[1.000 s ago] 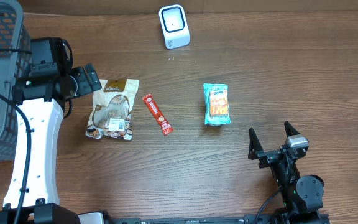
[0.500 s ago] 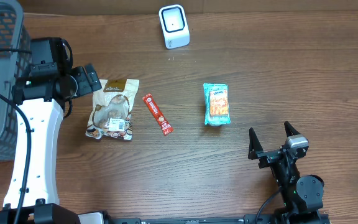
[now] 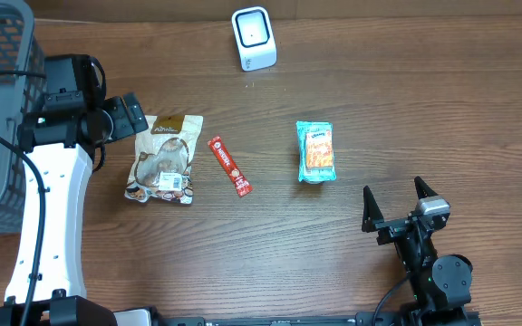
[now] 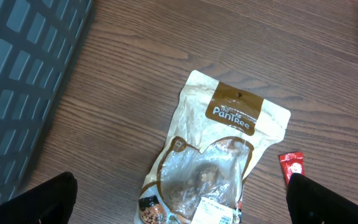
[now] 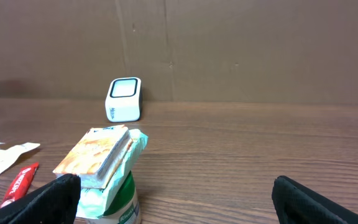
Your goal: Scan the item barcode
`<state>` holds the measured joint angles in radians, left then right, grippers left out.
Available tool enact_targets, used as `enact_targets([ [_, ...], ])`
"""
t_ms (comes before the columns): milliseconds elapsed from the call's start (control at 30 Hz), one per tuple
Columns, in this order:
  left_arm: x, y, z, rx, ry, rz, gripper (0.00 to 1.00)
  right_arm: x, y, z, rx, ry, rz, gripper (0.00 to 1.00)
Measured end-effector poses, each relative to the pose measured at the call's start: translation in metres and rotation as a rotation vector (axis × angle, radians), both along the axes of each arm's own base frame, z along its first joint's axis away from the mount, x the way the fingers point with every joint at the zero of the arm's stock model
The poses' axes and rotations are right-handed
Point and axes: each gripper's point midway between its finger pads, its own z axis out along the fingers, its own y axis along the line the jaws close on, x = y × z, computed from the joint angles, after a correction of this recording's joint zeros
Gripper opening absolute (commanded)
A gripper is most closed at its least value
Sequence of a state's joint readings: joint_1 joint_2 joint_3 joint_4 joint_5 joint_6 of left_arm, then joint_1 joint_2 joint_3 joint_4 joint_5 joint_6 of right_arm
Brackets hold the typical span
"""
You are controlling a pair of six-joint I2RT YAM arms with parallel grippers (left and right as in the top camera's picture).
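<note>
Setting: a robotics test bench dressed as a mock shop checkout.

Evidence: the brown wood-grain tabletop [image 3: 406,100] carries packaged retail goods, laid apart from each other: a beige windowed snack pouch [image 3: 163,158], a slim red sachet [image 3: 229,166] and a teal foil snack packet [image 3: 315,151]. A small white box-shaped barcode scanner [image 3: 253,38] stands near the far edge. A grey plastic mesh basket [image 3: 3,36] sits at the left end, as at a till.

A plain brown cardboard backdrop [image 5: 229,43] closes off the far side, seen from the right wrist camera. A white-link robot arm [image 3: 48,208] and a black robot arm [image 3: 433,267] rise from the near edge, one at each end.
</note>
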<state>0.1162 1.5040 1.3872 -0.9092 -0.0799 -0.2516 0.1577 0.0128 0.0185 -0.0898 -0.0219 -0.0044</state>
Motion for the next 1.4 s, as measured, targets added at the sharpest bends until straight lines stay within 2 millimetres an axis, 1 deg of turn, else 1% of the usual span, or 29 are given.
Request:
enact_targets([
  [967,0.000,0.000,0.000,0.000,0.000,0.000,1.00,0.000,0.000,0.000,0.000,0.000,0.000,1.00],
  [1133,0.000,0.000,0.000,0.000,0.000,0.000,1.00,0.000,0.000,0.000,0.051,0.010,-0.001,1.00],
  [1233,0.000,0.000,0.000,0.000,0.000,0.000,1.00,-0.001,0.005,0.000,0.112,0.025,0.027,1.00],
  [1400,0.000,0.000,0.000,0.000,0.000,0.000,0.99,-0.006,0.017,0.002,0.155,0.053,0.099,1.00],
])
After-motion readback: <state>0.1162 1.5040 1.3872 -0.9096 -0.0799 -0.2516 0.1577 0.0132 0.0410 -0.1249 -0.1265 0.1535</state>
